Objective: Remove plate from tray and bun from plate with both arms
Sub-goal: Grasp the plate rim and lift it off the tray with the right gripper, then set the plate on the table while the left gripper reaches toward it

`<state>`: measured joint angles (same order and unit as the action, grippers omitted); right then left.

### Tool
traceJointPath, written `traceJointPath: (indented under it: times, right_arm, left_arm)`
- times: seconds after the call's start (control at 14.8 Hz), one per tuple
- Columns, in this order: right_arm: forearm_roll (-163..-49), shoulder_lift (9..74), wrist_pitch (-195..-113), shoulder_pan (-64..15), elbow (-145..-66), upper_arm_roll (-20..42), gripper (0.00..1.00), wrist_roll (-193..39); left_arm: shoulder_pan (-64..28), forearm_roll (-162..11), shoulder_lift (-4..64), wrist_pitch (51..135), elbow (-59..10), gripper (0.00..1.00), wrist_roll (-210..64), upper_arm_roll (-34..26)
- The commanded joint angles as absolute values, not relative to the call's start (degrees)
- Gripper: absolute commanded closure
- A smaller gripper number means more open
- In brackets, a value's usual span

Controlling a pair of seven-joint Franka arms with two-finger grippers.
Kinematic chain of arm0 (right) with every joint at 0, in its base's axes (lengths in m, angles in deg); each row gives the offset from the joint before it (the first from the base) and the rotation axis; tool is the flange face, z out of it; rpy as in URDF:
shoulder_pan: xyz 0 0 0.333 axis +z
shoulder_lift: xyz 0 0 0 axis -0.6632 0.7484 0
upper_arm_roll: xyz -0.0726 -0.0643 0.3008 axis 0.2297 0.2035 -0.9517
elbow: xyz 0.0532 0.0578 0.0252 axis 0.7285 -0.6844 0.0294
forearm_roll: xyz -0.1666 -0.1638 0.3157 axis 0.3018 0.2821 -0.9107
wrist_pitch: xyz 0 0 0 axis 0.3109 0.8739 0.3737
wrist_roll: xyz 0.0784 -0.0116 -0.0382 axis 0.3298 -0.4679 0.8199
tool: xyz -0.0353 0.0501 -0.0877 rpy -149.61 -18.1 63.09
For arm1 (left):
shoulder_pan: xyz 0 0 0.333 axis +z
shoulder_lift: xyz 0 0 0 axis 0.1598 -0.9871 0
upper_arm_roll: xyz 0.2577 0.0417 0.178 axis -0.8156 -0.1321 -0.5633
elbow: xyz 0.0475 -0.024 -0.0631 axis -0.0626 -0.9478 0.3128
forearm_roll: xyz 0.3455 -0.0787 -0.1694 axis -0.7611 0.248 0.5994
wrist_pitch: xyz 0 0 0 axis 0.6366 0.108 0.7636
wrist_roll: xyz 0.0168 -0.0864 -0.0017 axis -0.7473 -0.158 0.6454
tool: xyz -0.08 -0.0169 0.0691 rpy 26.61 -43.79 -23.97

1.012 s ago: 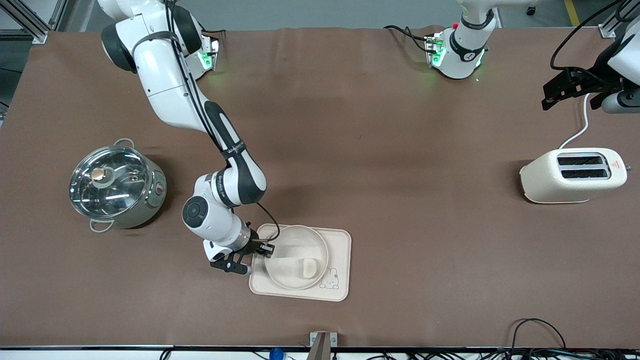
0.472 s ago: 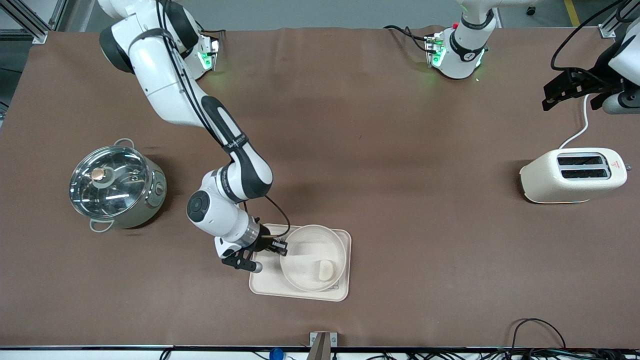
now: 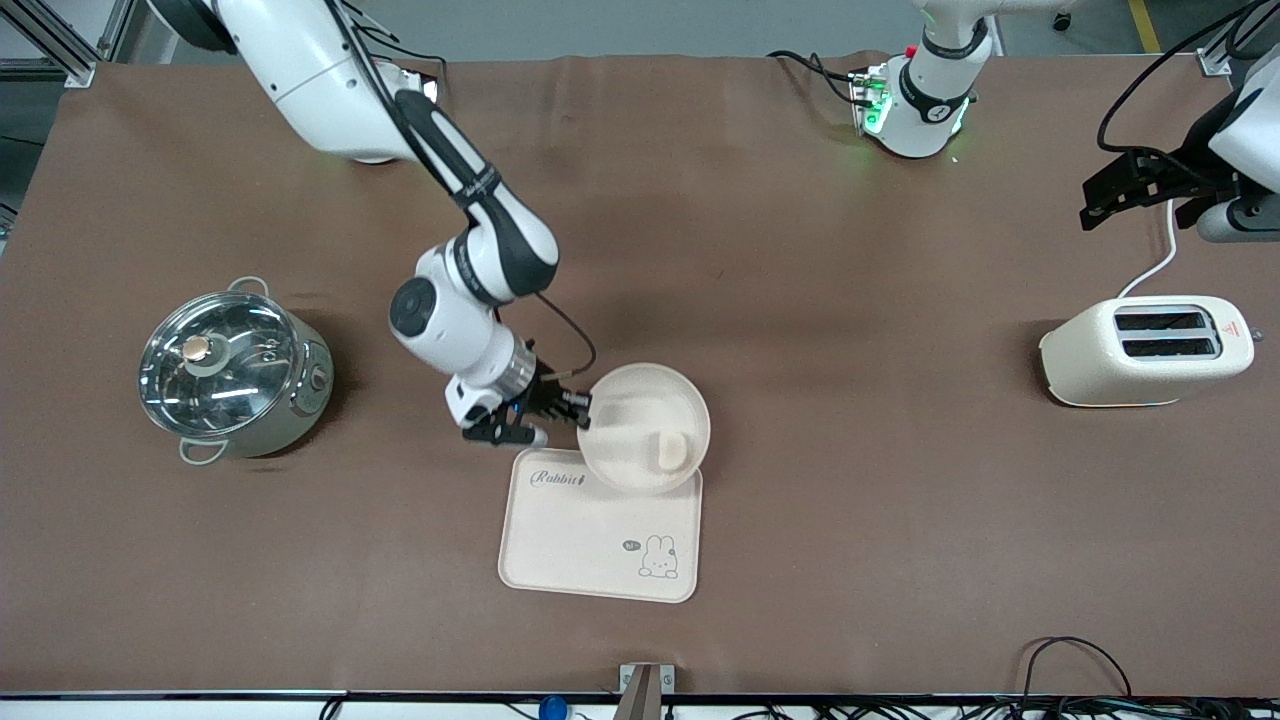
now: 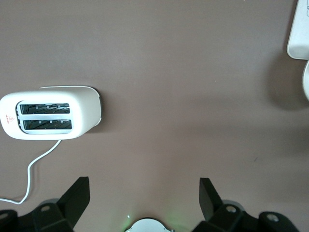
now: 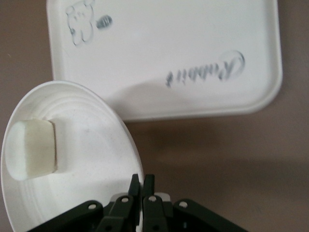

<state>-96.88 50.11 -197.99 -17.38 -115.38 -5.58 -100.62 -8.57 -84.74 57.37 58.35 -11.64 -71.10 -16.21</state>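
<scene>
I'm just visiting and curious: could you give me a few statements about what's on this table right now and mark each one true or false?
1. The right gripper is pinching the rim of the plate. True.
2. The bun lies on the plate. True.
3. The plate sits flat in the middle of the rabbit tray. False: it is held up over the tray's edge farther from the front camera.
4. The left gripper holds the toaster. False: it hangs open above the table, holding nothing.
5. The pot has its lid on. True.
</scene>
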Motion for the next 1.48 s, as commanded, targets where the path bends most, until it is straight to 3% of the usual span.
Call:
traceJointPath:
  times: [0.0, 0.4, 0.47, 0.54, 0.61, 0.74, 0.88, 1.21, 1.42]
  right_arm:
    - [-98.4, 43.5, -204.9, -18.5, -128.8, -8.8, 1.00, -98.9]
    - [-98.4, 43.6, -208.5, -19.9, -133.1, -10.1, 0.98, -95.9]
    - [-98.4, 43.7, -208.5, -19.9, -133.1, -10.1, 0.79, -95.9]
    - [-98.4, 43.7, -208.5, -19.9, -133.0, -10.1, 0.48, -95.9]
    - [-98.4, 43.5, -208.5, -19.9, -132.9, -10.2, 0.28, -95.9]
    - [-98.4, 42.5, -208.4, -20.0, -132.1, -10.3, 0.00, -96.4]
    - [-98.7, 41.1, -206.3, -19.9, -128.6, -10.2, 0.00, -98.3]
    - [-95.6, 39.5, -188.2, -25.3, -117.9, -8.3, 0.00, -97.0]
    - [-86.5, 34.4, -171.1, -31.8, -113.2, -6.0, 0.00, -96.3]
  left_arm:
    - [-8.8, -83.9, 56.0, 59.4, -11.1, 0.00, -71.4, -15.9]
    - [-9.6, -83.8, 50.2, 62.5, -11.5, 0.00, -76.2, -12.9]
    - [-9.8, -83.8, 49.0, 64.2, -11.5, 0.00, -79.3, -11.6]
    - [-9.8, -83.9, 47.6, 65.6, -11.5, 0.00, -82.7, -10.0]
    - [-9.8, -83.9, 46.2, 66.9, -11.5, 0.00, -86.1, -8.5]
    - [-10.0, -84.1, 42.9, 69.6, -11.4, 0.00, -93.6, -5.6]
    - [-11.3, -84.5, 40.2, 72.3, -11.3, 0.00, -100.7, -3.6]
    - [-18.8, -85.0, 32.6, 80.0, -11.2, 0.00, -113.2, -3.6]
    - [-24.3, -85.3, 28.4, 85.9, -11.2, 0.00, -120.6, -3.8]
